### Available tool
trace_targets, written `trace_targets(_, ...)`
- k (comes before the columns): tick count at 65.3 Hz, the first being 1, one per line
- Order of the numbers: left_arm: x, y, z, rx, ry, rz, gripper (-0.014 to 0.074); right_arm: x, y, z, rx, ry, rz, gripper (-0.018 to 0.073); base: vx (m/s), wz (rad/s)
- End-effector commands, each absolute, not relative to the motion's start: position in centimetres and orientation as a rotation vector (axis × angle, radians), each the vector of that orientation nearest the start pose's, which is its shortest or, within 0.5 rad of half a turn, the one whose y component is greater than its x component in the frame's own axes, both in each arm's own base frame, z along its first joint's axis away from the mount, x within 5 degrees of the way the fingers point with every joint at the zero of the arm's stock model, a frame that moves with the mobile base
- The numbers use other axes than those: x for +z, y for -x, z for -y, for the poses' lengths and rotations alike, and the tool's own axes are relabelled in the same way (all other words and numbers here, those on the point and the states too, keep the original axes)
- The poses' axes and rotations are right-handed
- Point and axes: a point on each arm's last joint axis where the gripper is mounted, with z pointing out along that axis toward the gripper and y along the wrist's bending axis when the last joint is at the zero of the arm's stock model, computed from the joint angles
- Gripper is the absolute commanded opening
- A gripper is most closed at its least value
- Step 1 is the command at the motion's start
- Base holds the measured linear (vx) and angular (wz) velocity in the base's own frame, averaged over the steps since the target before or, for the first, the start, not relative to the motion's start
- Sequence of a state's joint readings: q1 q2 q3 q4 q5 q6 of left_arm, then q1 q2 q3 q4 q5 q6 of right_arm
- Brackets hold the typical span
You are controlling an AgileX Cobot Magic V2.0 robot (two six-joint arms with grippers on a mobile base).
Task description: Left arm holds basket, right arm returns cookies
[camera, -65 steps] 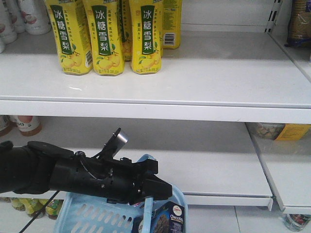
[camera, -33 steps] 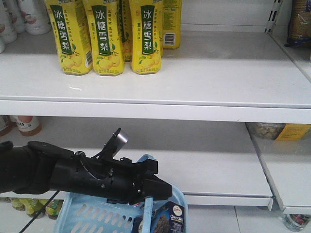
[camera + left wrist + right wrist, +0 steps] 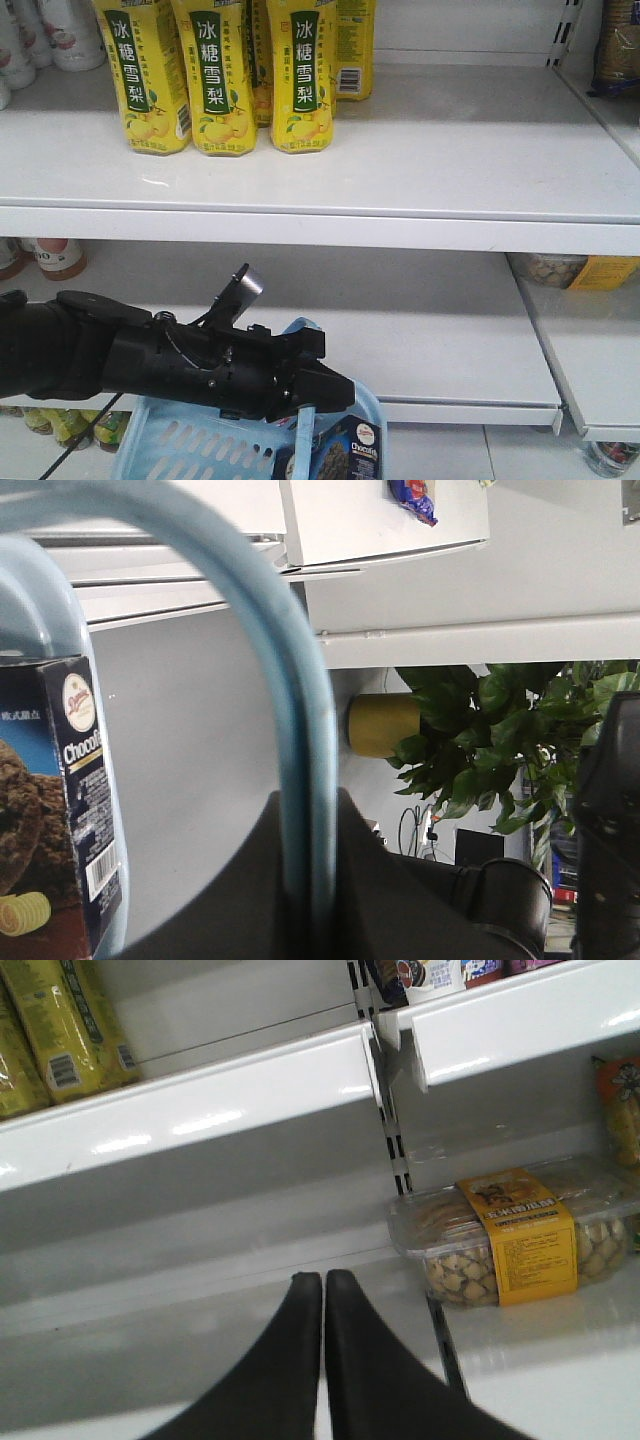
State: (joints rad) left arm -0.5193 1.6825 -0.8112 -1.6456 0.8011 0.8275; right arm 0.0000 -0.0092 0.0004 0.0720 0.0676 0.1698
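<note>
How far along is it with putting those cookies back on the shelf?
Done: the left gripper holds the blue basket by its handle. In hand: nothing; the right gripper is shut and empty, facing the shelves. Left: the cookie box sits in the basket, so lifting it out and shelving it remains.

I count five tall yellow drink cartons (image 3: 212,75), three in the front row and two behind. There is one light blue slotted plastic basket (image 3: 190,445), one dark navy cookie carton (image 3: 355,450), and one clear plastic biscuit tub with a yellow label (image 3: 510,1235).
</note>
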Motion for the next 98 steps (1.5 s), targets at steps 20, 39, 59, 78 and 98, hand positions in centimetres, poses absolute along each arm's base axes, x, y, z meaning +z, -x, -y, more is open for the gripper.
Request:
trace_targets(20,22.3,-23.8,21.4,-1.641,-0.124,-2.427,-0.0006,29.4,-8.6,-0.2,0.198,-0.203,-1.770,-0.0008,0.00,0.00)
trace_targets(39,22.3,-23.8,21.4,-1.641,-0.124,-2.427,-0.0006,30.3,-11.4,-0.4,0.256,-0.264,-1.841,-0.0008,0.00,0.00)
trace_targets(59,22.3,-23.8,21.4,-1.641,-0.124,-2.427,-0.0006,29.2,-12.1,-0.5,0.261,-0.279,-1.948,0.0022,0.00,0.00)
trace_targets(78,22.3,-23.8,21.4,-1.641,-0.124,-2.427,-0.0006,28.8,-12.2,-1.2,0.374,-0.319,-2.002,0.0246,0.00,0.00)
trace_targets(98,22.3,-23.8,21.4,-1.641,-0.124,-2.427,-0.0006,26.9,-13.1,-4.7,0.537,-0.107,-2.215,0.0461,0.00,0.00)
